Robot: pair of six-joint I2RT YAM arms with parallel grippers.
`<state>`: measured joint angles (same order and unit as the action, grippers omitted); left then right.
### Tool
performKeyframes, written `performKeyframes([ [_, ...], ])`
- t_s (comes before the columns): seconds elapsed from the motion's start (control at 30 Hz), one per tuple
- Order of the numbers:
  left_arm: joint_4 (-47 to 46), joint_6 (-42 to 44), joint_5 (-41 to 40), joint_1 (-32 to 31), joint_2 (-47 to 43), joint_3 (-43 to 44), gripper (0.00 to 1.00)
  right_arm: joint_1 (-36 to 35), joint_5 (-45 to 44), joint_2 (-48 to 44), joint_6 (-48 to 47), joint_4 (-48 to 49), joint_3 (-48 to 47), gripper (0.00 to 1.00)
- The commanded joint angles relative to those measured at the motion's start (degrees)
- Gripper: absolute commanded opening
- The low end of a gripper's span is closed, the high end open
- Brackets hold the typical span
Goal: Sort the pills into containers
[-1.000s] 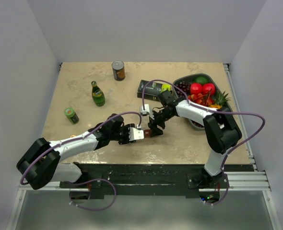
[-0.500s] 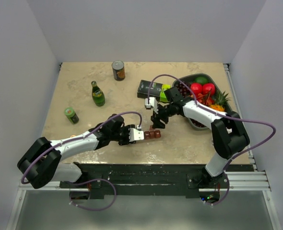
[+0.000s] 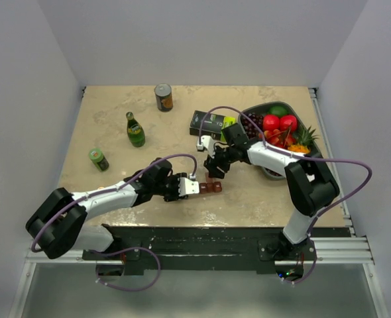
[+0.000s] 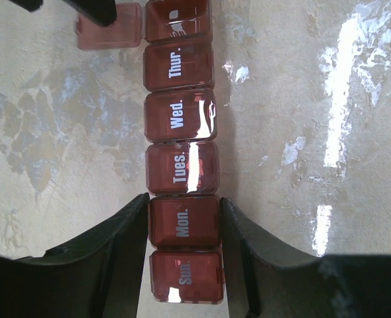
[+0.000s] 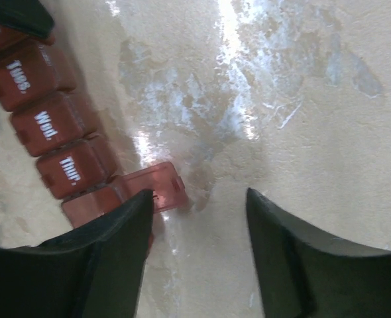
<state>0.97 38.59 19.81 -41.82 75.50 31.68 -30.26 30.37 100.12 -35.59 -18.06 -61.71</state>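
The containers are a dark red strip of day-labelled compartments [image 3: 209, 187] lying on the table. In the left wrist view the strip [image 4: 179, 126] runs away from me, from Sun. up past Thur. My left gripper [image 4: 184, 202] is shut on it at the Mon. compartment. The compartment just past Thur. has its lid [image 4: 109, 26] open to the side, with a small white spot inside. My right gripper [image 5: 199, 199] is open just above the table, its left finger over that open lid [image 5: 161, 185]. No loose pills show.
A green bottle [image 3: 135, 130], a can [image 3: 163, 97] and a small green can [image 3: 98, 159] stand at the left and back. A black-and-green box [image 3: 212, 123] and a grey fruit tray [image 3: 262, 105] lie behind the right arm.
My right gripper lifted off the strip's far end, swung back, then came down a little toward it again. My left gripper has held the strip still.
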Motion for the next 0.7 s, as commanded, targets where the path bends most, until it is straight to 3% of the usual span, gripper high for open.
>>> performKeyframes([
  [0.0, -3.26, -0.71, -0.21, -0.28, 2.09, 2.59, 0.00, 2.12, 4.86, -3.95, 1.05, -3.20, -4.11, 0.71],
  [0.1, -3.87, -1.41, -1.18, -0.28, 3.59, 3.12, 0.00, 8.45, 10.58, -8.95, 2.28, -4.08, -4.73, 0.84],
  [0.17, -4.92, -1.67, -1.79, -0.19, 4.30, 3.38, 0.00, 11.27, 11.64, -11.25, 2.37, -3.12, -2.81, 0.89],
  [0.27, -5.98, -1.85, -2.32, -0.19, 6.58, 4.87, 0.08, 11.89, 11.64, -13.89, 2.46, -1.97, -1.57, 0.92],
  [0.4, -5.89, -2.99, -4.34, -0.10, 9.30, 7.07, 0.44, 11.98, 11.64, -13.02, 1.15, -3.38, -2.36, 0.92],
  [0.47, -6.50, -4.31, -5.83, -0.01, 8.96, 7.34, 0.53, 11.98, 11.64, -13.10, 0.88, -3.47, -2.18, 0.93],
  [0.5, -6.68, -5.36, -6.10, 0.07, 7.91, 7.25, 0.68, 11.98, 11.82, -13.28, 0.70, -3.64, -2.18, 0.93],
  [0.53, -6.86, -5.97, -6.45, 0.08, 7.12, 6.91, 0.76, 11.98, 11.99, -13.45, 0.61, -3.64, -2.18, 0.93],
  [0.67, -6.60, -10.10, -7.51, 0.69, 1.50, 6.38, 0.83, 11.89, 12.52, -14.24, 0.35, -3.91, -2.18, 0.93],
])
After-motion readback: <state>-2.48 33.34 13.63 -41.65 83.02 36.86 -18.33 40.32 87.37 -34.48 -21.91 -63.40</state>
